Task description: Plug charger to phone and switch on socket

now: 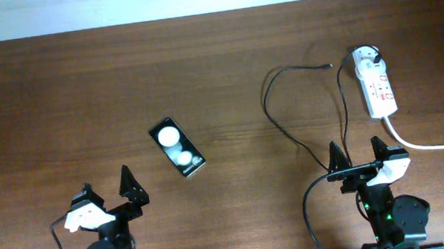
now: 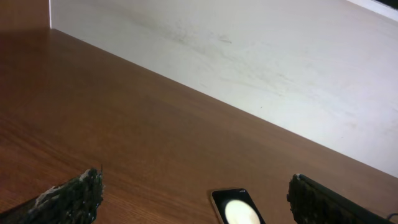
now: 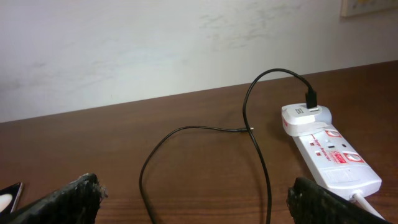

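Two grippers, both spread wide, nothing held. Left gripper (image 1: 107,183) sits at the near edge of the table (image 1: 55,91); phone (image 1: 177,148) lies flat and askew just beyond it, two white circles showing. Right gripper (image 1: 356,149) sits near right. Socket (image 1: 376,85) lies beyond it, white cord (image 1: 436,145) trailing off right. Charger (image 1: 274,118): white head seated in socket's far end, black cable looping left over the wood, tip (image 1: 329,67) lying free, well apart from phone
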